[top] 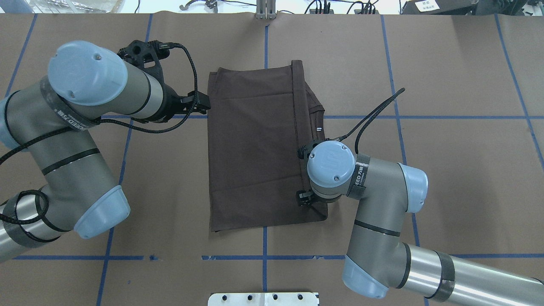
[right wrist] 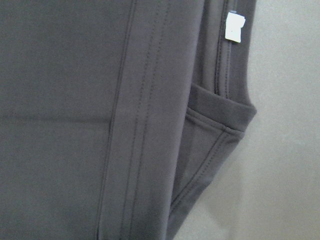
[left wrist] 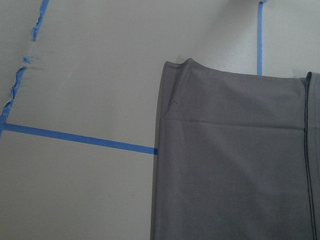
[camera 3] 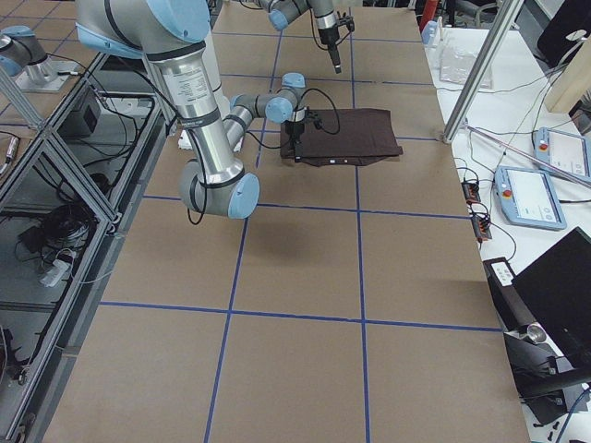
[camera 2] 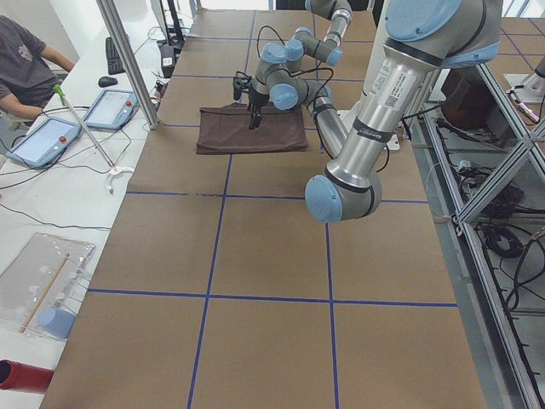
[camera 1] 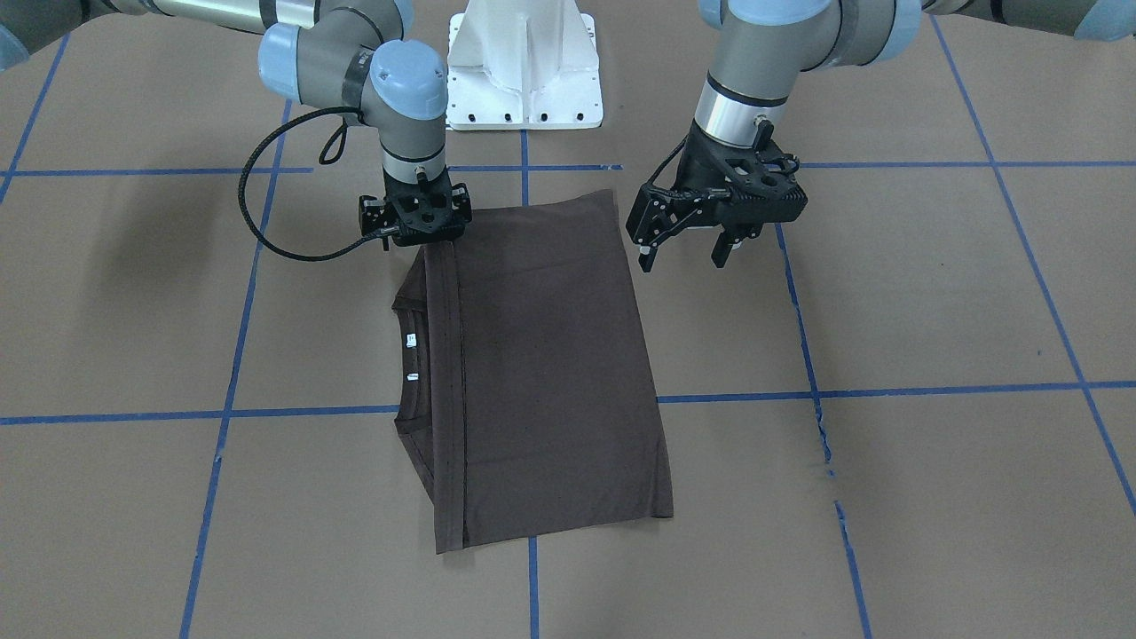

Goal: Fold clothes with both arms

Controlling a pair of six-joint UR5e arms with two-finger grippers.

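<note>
Dark brown T-shirt (camera 1: 541, 373), folded to a rectangle, lies flat at mid-width of the bench (camera 1: 932, 293), just in front of the white pedestal (camera 1: 524, 67). Its collar (camera 1: 410, 355) and white neck labels (camera 1: 411, 340) project from under the fold on the robot's right side.

The right gripper (camera 1: 417, 222) points straight down onto the shirt's corner nearest the pedestal. Its fingers are hidden by its own body and, in the overhead view, by the wrist, so whether it pinches the cloth cannot be told. The left gripper (camera 1: 683, 257) hangs above bare bench just beside the opposite shirt edge, with its fingers spread and nothing between them.

A black cable (camera 1: 257, 222) loops from the right wrist beside the shirt. Blue tape lines (camera 1: 887, 390) grid the brown surface.

A seated person (camera 2: 25, 64) and two handheld control tablets (camera 2: 38, 141) occupy a side table beyond the bench's far edge.
</note>
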